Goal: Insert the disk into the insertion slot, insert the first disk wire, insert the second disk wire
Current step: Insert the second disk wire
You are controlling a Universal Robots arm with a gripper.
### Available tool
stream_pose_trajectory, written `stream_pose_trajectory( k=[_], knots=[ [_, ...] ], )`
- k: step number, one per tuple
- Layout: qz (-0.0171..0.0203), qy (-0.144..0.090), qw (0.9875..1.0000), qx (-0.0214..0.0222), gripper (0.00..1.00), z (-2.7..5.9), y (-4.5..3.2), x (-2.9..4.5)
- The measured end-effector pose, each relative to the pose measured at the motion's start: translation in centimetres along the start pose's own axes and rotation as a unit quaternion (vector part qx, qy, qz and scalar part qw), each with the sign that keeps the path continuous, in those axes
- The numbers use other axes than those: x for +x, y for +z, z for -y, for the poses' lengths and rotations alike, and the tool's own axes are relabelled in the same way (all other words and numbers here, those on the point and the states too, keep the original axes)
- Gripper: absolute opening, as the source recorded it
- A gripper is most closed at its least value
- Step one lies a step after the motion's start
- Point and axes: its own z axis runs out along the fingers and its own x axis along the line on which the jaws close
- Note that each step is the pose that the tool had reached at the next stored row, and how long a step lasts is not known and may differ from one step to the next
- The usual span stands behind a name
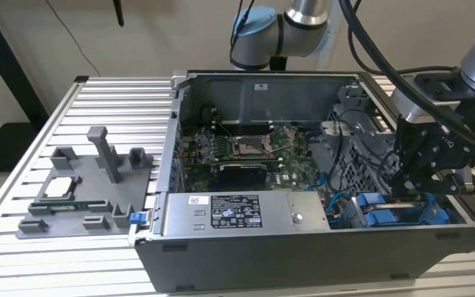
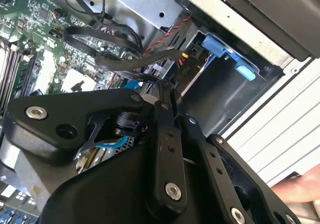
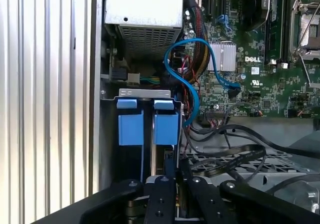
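Observation:
The disk (image 3: 166,126) sits upright in the insertion slot (image 3: 145,92), its blue carrier tabs showing beside a second blue carrier (image 3: 131,124). In the exterior view the same blue carriers (image 1: 378,209) lie at the case's front right corner, with my gripper (image 1: 410,185) directly above them. In the first wrist view my gripper (image 3: 172,176) hangs over the disk's rear edge, jaws close together. A flat black disk wire (image 3: 235,159) runs into the fingertips. In the second wrist view my gripper (image 2: 167,94) points at the bay with its blue tabs (image 2: 220,46), and the black wire (image 2: 125,61) loops behind it.
A silver power-supply box (image 1: 237,211) lies along the case front, and the motherboard (image 1: 254,148) lies behind it. A blue cable (image 3: 192,91) arcs beside the bay. A perforated cage (image 3: 250,166) sits under the black wires. A grey fixture (image 1: 89,185) holds parts at the exterior view's left.

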Motion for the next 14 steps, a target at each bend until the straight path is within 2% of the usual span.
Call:
stream_pose_trajectory(
  k=[14],
  knots=[
    [-0.0002,0.0,1.0,0.0,0.0,0.16,0.63,0.1]
  ],
)
